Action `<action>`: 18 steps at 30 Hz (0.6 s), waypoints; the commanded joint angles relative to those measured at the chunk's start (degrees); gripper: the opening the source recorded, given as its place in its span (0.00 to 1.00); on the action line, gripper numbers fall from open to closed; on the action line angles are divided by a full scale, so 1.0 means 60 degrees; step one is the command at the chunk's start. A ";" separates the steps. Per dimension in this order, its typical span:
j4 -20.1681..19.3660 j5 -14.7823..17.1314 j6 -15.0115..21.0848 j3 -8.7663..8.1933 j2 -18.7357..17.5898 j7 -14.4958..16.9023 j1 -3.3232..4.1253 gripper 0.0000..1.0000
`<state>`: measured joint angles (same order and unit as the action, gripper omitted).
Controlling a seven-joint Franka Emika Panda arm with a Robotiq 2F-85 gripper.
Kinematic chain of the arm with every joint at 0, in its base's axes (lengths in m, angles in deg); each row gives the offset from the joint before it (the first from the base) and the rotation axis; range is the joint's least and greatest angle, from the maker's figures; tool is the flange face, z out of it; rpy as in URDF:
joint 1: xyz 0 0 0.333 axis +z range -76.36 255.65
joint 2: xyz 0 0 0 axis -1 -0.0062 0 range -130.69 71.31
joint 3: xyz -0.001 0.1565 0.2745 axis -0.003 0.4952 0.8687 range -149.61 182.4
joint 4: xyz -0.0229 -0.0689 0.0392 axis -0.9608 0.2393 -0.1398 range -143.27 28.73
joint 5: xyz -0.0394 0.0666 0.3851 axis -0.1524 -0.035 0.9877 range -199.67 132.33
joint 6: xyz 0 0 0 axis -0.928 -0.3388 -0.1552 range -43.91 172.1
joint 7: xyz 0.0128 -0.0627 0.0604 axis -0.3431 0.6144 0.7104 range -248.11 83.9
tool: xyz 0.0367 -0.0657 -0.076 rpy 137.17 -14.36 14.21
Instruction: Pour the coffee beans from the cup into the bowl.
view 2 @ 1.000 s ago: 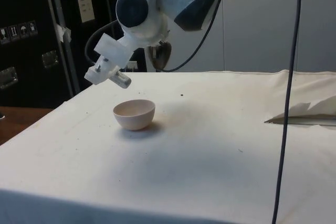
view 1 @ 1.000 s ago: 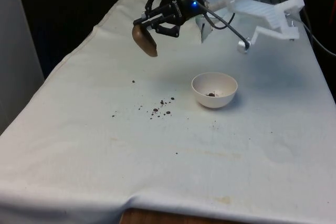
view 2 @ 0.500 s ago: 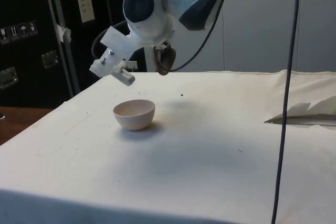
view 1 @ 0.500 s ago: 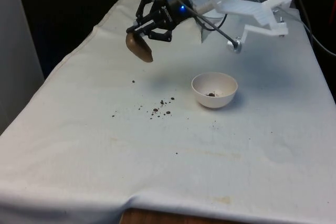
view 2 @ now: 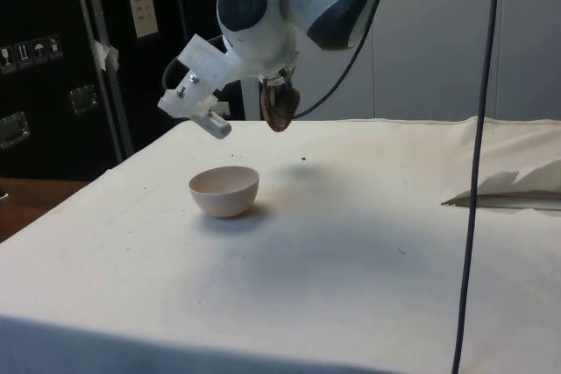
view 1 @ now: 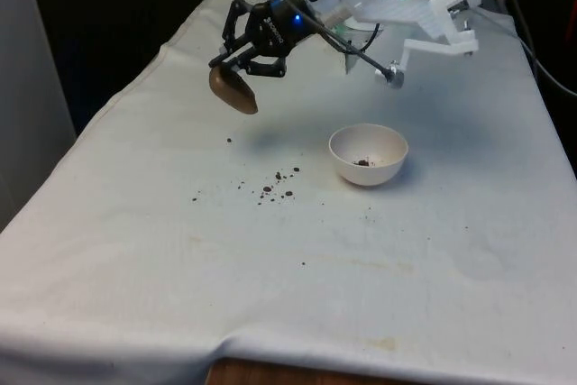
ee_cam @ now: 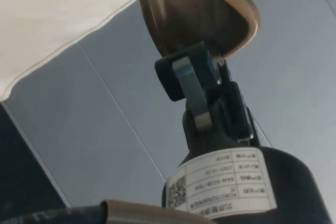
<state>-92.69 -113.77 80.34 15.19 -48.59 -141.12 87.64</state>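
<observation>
While clamped on the smooth brown cup (view 1: 233,90), the gripper (view 1: 245,59) hangs above cloth.

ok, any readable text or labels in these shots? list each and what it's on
None can be read.
White label on the gripper holding the cup: code square and print lines, too small.
Paper sheet on the dark cabinet: blurred.
Small stickers on that cabinet: pictograms, illegible.

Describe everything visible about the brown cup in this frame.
The cup is brown and wood-like, smooth and rounded. The gripper is shut on its rim, holding it in the air, tipped on its side, above the white cloth toward the front view's left of the bowl. Its inside looks empty in the wrist view.
</observation>
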 commanded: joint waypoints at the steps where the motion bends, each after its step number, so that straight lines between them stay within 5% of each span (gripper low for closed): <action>1: -0.0086 0.0115 0.0315 -0.0038 0.0067 0.0134 -0.0095 0.00; 8: -0.0162 0.0210 0.0879 -0.0353 0.0057 0.0172 -0.0105 0.00; 9: -0.0115 0.0115 0.0745 -0.0411 0.0000 0.0029 -0.0010 0.00; 10: -0.0162 0.0258 0.1012 -0.0430 0.0048 0.0210 -0.0105 0.00; 18: -0.0181 0.0487 0.1547 -0.0735 0.0019 0.0420 -0.0115 0.00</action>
<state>-93.55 -111.48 88.59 10.61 -48.59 -139.40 87.53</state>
